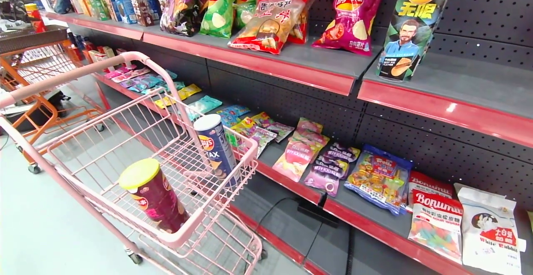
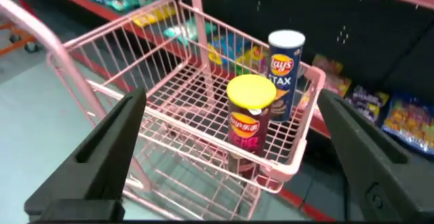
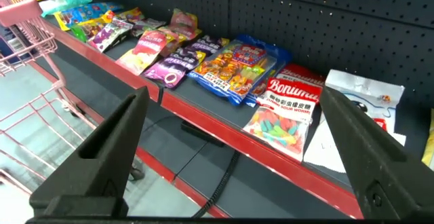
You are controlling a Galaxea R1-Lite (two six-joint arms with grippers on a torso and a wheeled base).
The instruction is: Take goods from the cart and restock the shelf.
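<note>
Now left gripper (image 2: pixel 228 161) and right gripper (image 3: pixel 228 161) are open, empty; I should bring left level, forward to the yellow-lid can (image 1: pixel 139 173) from the side, 8 o'clock from blue can (image 1: pixel 214 146).

Bright, even light from overhead in the head view — a white glare streak sits on the red shelf edge (image 1: pixel 452 108), and the chip bags (image 1: pixel 266 16) shine. Shade pools under the upper shelf (image 1: pixel 325 60), along the pegboard (image 1: pixel 291 100). Straight shelf lines lean and bow toward the frame edges. The left wrist view is dimmer — the yellow lid (image 2: pixel 251 91) gleams against a dark backdrop.
</note>
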